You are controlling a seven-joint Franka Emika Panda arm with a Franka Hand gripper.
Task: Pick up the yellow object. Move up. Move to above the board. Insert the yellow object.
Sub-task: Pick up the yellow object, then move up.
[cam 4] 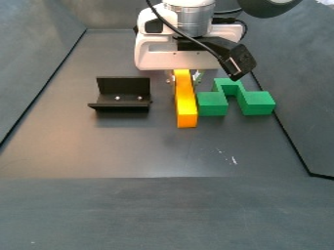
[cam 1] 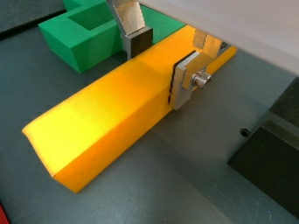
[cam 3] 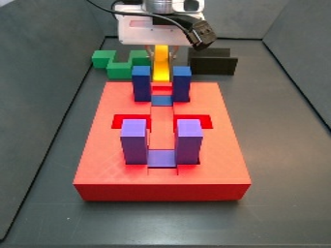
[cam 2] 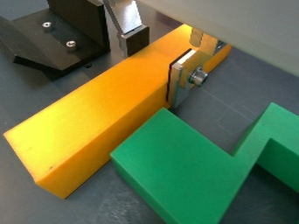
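The yellow object (cam 1: 100, 122) is a long yellow-orange bar lying flat on the dark floor, seen in both wrist views (cam 2: 93, 131) and in both side views (cam 4: 186, 105). My gripper (cam 1: 160, 74) straddles the middle of it, with a dark pad pressed against each long side. Both silver fingers (cam 2: 181, 79) stop above the floor, and the gripper is shut on the bar (cam 3: 161, 66). The board (cam 3: 104, 165) is a thick red slab with blue and purple posts, and in that side view it lies in front of the bar.
A green zigzag block (cam 4: 236, 99) lies close beside the bar (cam 2: 211, 171). On the bar's other side stands the fixture (cam 4: 120, 96), a dark L-shaped bracket. Dark walls enclose the floor.
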